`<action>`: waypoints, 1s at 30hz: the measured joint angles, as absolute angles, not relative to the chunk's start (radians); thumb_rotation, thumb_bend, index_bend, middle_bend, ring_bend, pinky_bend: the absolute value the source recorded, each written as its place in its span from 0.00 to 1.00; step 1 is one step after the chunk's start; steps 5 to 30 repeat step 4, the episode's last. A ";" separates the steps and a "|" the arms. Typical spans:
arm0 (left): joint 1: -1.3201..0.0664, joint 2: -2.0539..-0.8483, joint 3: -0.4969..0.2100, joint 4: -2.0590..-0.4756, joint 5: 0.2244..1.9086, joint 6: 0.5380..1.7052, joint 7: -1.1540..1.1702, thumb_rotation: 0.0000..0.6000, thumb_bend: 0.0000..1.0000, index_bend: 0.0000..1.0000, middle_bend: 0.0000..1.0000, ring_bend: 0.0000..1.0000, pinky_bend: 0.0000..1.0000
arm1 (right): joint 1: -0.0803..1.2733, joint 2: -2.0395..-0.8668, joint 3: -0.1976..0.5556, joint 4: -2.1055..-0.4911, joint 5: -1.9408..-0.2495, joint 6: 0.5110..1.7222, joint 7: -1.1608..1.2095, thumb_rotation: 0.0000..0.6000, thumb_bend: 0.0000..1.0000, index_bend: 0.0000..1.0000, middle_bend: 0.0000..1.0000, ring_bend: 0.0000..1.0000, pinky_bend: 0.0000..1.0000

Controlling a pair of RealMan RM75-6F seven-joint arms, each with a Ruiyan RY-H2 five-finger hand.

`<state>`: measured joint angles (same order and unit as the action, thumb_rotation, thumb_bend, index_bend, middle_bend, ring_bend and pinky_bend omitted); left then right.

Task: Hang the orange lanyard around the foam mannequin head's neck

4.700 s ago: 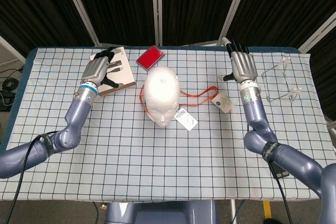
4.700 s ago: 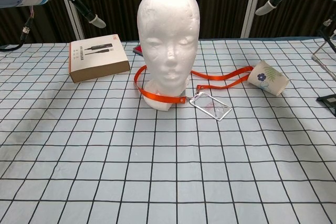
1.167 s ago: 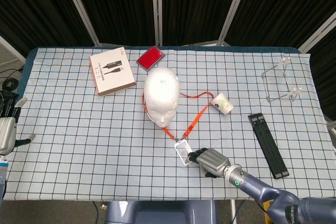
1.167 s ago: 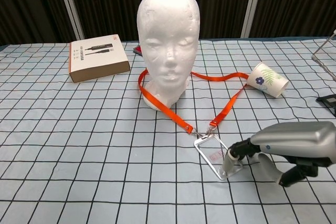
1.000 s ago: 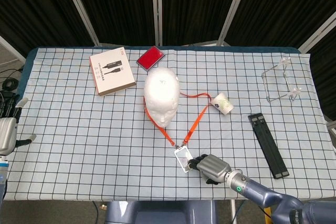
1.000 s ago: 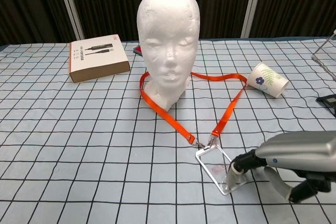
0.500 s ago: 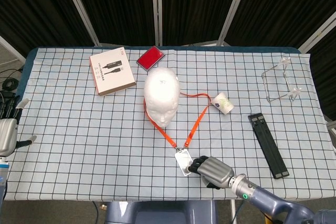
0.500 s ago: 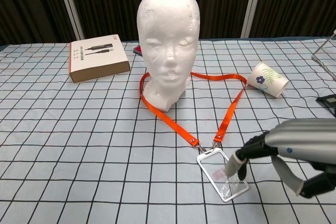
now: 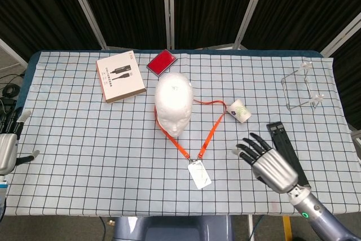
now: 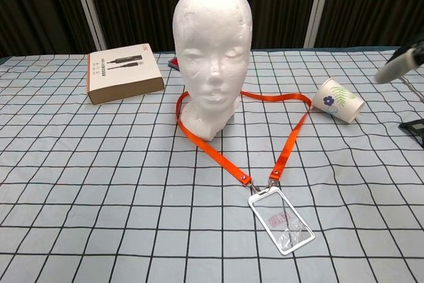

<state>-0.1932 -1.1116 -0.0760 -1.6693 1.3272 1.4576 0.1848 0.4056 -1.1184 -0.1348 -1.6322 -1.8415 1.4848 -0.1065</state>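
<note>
Lanyard loops neck; right hand raised, fingers spread.

One white foam mannequin head, one orange fabric lanyard, one clear plastic badge holder, one brown cardboard box, one red case, one floral paper cup, one black bar, one clear acrylic stand, two robot hands.

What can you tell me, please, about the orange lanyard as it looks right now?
The orange lanyard is a flat, fabric-looking strap looped around the base of the foam mannequin head. Its two runs lie flat on the checked tablecloth and meet in front at metal clips holding a clear badge holder. One run bends beside the tipped paper cup. Neither hand touches it.
</note>
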 measured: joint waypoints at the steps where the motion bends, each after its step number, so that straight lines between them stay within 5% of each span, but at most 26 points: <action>1: -0.187 -1.112 -0.073 -1.665 1.333 1.464 0.177 1.00 0.00 0.00 0.00 0.00 0.00 | 0.370 -1.126 -0.129 -1.600 -1.839 1.535 -0.114 1.00 0.07 0.07 0.01 0.00 0.00; 4: -0.169 -1.113 -0.063 -1.657 1.353 1.487 0.158 1.00 0.00 0.00 0.00 0.00 0.00 | 0.283 -1.150 -0.108 -1.523 -1.806 1.631 -0.144 1.00 0.00 0.00 0.00 0.00 0.00; 30: -0.169 -1.113 -0.063 -1.657 1.353 1.487 0.158 1.00 0.00 0.00 0.00 0.00 0.00 | 0.283 -1.150 -0.108 -1.523 -1.806 1.631 -0.144 1.00 0.00 0.00 0.00 0.00 0.00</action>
